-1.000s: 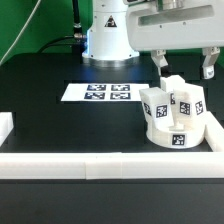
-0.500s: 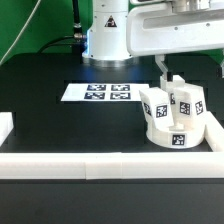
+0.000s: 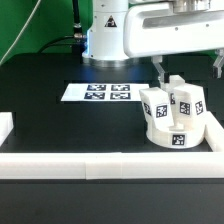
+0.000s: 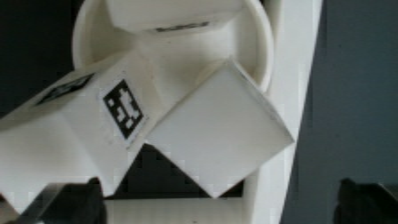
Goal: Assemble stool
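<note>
Gripper hovers above assembled stool

Jaws spread and empty, the gripper is above the stool, legs up, in the border rails' corner; assembly looks finished.

You're looking at a stool of smooth, matt white plastic, its legs carrying flat printed black-and-white tags. The worktop is matt black with a faint sheen. The marker board looks paper-thin and matt. The border rail is smooth white plastic.
</note>
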`<move>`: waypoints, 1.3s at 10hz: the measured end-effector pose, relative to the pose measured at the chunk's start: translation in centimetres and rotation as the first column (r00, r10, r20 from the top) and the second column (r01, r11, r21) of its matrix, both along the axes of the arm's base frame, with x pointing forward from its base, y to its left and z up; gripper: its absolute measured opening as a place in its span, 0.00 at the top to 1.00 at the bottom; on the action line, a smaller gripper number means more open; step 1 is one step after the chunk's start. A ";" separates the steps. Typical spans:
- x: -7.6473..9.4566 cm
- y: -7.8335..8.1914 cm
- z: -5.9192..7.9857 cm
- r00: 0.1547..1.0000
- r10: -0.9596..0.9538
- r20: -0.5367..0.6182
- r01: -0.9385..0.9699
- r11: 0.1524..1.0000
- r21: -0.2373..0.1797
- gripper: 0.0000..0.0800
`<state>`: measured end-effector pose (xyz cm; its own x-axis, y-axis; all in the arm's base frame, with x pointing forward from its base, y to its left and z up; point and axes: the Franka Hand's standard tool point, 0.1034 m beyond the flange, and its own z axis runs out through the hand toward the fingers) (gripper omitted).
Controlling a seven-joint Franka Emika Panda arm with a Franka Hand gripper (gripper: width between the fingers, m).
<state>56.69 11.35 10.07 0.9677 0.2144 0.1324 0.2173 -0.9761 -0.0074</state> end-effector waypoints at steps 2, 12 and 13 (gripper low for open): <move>-0.3 0.4 -0.7 0.987 0.163 -0.005 -0.163 0.986 -0.032 0.19; -0.1 -0.5 -2.4 0.964 0.266 -0.030 -0.267 0.962 -0.058 0.58; -0.1 -0.5 -2.4 0.974 0.224 -0.029 -0.226 0.973 -0.053 0.58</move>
<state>56.59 10.81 7.66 0.8964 0.4335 0.0926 0.4318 -0.9011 0.0384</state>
